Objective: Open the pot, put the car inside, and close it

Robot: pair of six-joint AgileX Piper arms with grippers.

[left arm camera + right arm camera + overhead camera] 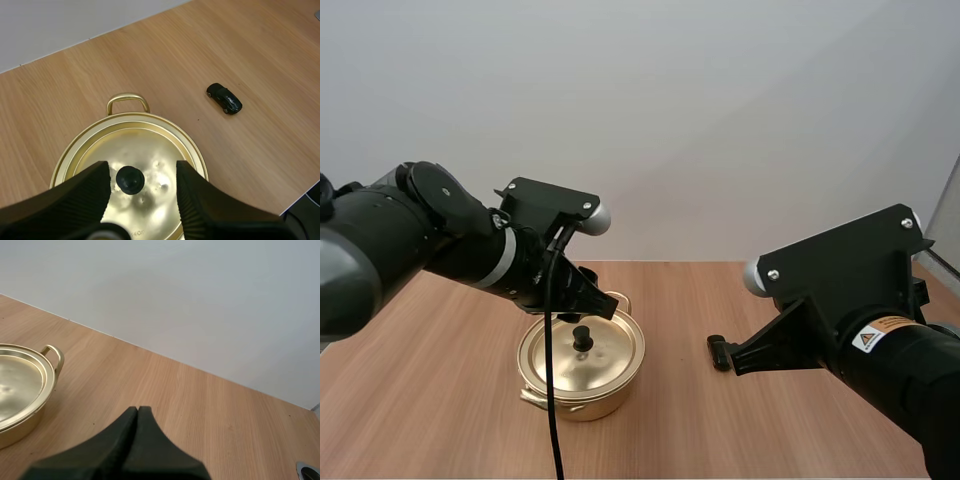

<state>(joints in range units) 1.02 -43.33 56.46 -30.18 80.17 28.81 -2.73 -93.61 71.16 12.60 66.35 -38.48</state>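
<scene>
Where the left gripper [142, 170] hung over the pot [582, 408], its fingers were spread wide and nothing was held between them. The black knob [130, 179] of the lid [610, 352] was seen just below the gap, untouched. The lid lay seated on the pot, so opening was judged not yet begun. The brass-coloured metal was judged light, stiff and slippery, and the knob was taken as the only sound place to grip. To the right of the pot, well apart from it, the small black car [224, 98] stood on the table [440, 400]. It was judged light, hard and apt to roll, best pinched across its sides. Farther right, the right gripper [137, 414] was pressed together on nothing, well above the table. The pot's inside was hidden by the lid, and the car's wheels were too small to be made out.
</scene>
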